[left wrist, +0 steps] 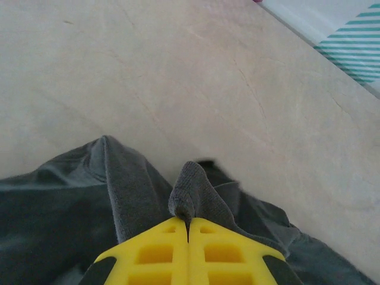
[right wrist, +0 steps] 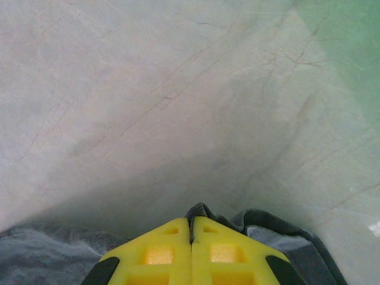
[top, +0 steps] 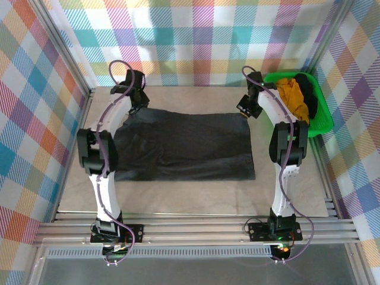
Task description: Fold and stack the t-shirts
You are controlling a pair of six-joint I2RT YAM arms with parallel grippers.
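Note:
A charcoal-black t-shirt (top: 184, 148) lies spread flat across the middle of the table. My left gripper (top: 138, 98) is at its far left corner, shut on a pinched fold of the dark fabric (left wrist: 193, 190); the yellow fingers (left wrist: 160, 252) meet with cloth between them. At the far right corner my right gripper (top: 246, 107) is shut on the shirt's edge (right wrist: 205, 211), which peeks out between its yellow fingers (right wrist: 228, 252). A mustard-yellow t-shirt (top: 292, 95) and a black t-shirt (top: 307, 89) lie bunched in the green basket.
The bright green basket (top: 323, 122) stands at the far right beside the right arm. Plaid walls (top: 196, 35) close in the back and sides. Bare marble table (top: 190, 196) runs in front of the shirt, and the metal frame rail (top: 196, 228) lines the near edge.

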